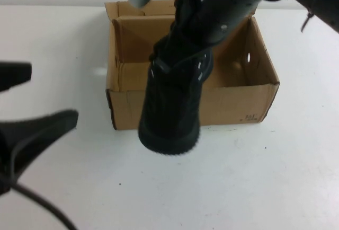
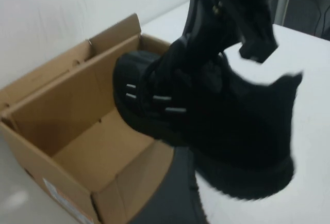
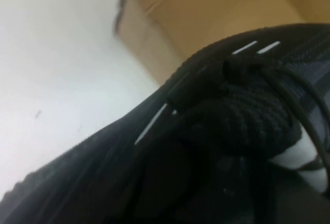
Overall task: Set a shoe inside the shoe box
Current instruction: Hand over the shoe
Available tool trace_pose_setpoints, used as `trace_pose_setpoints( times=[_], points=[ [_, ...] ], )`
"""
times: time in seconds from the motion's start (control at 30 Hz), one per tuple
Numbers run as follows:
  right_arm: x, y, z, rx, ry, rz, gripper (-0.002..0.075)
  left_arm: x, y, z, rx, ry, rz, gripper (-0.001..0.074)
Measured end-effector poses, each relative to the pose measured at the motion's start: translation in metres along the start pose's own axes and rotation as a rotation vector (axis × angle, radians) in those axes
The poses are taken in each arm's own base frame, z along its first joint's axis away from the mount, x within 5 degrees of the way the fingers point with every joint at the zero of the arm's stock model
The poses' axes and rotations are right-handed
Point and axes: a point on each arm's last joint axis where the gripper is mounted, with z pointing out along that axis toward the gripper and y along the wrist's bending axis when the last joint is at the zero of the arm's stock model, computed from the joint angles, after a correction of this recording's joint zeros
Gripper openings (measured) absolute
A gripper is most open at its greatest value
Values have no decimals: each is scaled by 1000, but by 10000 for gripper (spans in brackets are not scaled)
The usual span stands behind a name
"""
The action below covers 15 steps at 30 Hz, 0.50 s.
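- Shoe (image 1: pixel 172 108) hanging in mid-air from right gripper (image 1: pixel 183 15), gripped near the collar at the top, sole end tipped down and toward six o'clock, well clear of the surface (image 1: pixel 254 187).
- Held over the near wall of the box (image 1: pixel 233 105), toe end lapping past the front edge; judged a carry height chosen to clear the cardboard rim before lowering.
- Fingers of the right gripper hidden behind arm and shoe in the high view; pinching the shoe, judging from its hanging weight, but exact spread impossible to tell.
- Seen close from the right wrist: laces, knit upper and white dash marks (image 3: pixel 152 123) filling the frame, box beyond.
- Box standing open at twelve o'clock of the surface, flap (image 1: pixel 140 8) folded back at the far side, interior bare, long axis running nine to three o'clock.
- Shoe turned crosswise to that axis; judged still needing a turn or a tilt to lie flat inside.
- Left gripper (image 1: pixel 32 100) moving at nine o'clock, high and well apart from box, fingers spread wide, holding nothing; seemingly kept out of the way.
- From the left wrist: shoe (image 2: pixel 206 115) seen poised above the box's open corner (image 2: pixel 77 136).
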Motion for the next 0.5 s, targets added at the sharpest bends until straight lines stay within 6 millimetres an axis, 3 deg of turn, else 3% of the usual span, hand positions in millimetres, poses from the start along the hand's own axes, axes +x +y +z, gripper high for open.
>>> trace_pose_setpoints(
  times=[0.3,0.5],
  points=[
    [-19,-22,1,8,-73,184,14,-19,24,21,17,7,5,614],
    [-20,-23,14,6,-49,213,14,-23,37,58,40,84,80,603]
  ],
)
